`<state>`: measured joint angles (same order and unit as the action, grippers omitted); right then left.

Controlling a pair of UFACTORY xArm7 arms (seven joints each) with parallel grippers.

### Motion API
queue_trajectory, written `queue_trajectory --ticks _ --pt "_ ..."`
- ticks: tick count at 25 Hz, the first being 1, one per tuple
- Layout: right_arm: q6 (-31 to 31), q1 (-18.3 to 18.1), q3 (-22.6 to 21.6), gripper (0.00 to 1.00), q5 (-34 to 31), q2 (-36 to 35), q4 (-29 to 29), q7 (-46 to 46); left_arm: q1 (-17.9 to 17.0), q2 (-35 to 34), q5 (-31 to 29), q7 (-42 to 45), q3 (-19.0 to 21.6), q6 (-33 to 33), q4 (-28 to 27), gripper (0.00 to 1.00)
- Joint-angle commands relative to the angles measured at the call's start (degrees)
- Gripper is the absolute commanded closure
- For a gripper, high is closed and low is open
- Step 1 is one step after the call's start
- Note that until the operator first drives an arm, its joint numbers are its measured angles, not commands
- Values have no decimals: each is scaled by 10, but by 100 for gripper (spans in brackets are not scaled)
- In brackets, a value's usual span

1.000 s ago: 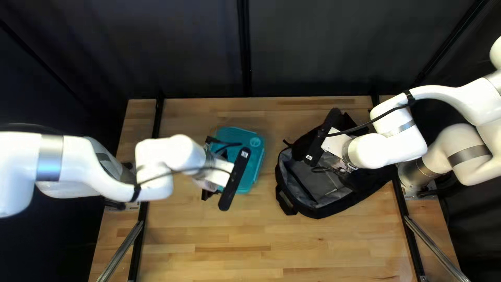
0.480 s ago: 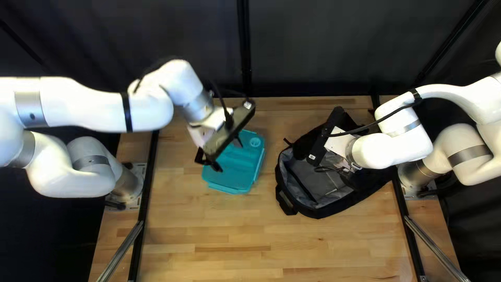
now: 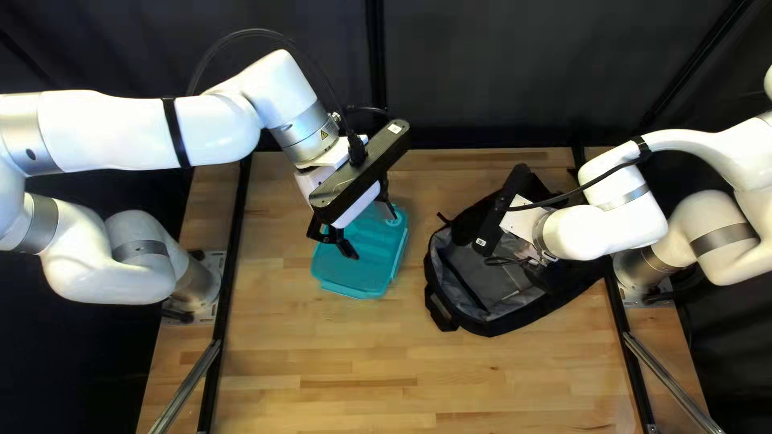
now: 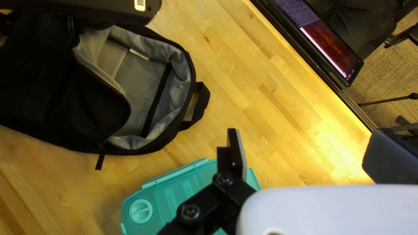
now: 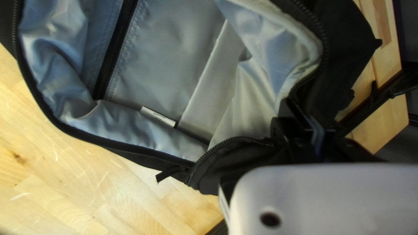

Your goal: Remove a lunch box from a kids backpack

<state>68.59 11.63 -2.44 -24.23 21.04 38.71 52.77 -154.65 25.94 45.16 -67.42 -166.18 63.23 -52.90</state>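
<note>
So the left gripper [image 3: 372,235] is open, fingers [image 4: 238,152] spread with nothing between them. It's hanging over the teal lunch box [image 3: 358,265], which lies on the table [image 3: 338,354] near the center of the top left view, out of the backpack [image 3: 441,301] and just to the left of it. The lid has a round dial [image 4: 140,211] on it.

The right gripper [image 3: 496,210], right of center in the top left view, is closed on the backpack, pinching black cloth by the zippered rim, as far as the right wrist view shows, dark on dark. The bag's mouth is wide open and you can see the gray lining [image 5: 174,56].

Writing-wise, there's a small white tag [image 5: 158,116] sewn in the lining, print too small to read. A white sticker [image 4: 139,5] with a code-like pattern sits on the right gripper's black bar, and a yellow warning triangle [image 3: 324,134] is on the left arm's wrist.
</note>
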Motion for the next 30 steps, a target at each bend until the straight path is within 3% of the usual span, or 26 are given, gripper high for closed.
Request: queue_trajectory --ticks 1,8,18,30 --pt "35 5 -5 0 5 11 28 -18 0 0 0 0 0 0 0 0" --pt "100 10 -7 0 4 33 95 -63 0 0 0 0 0 0 0 0" --pt "195 -5 22 0 -18 134 113 -149 0 0 0 0 0 0 0 0" --pt "203 -2 24 0 -19 137 120 -169 0 0 0 0 0 0 0 0"
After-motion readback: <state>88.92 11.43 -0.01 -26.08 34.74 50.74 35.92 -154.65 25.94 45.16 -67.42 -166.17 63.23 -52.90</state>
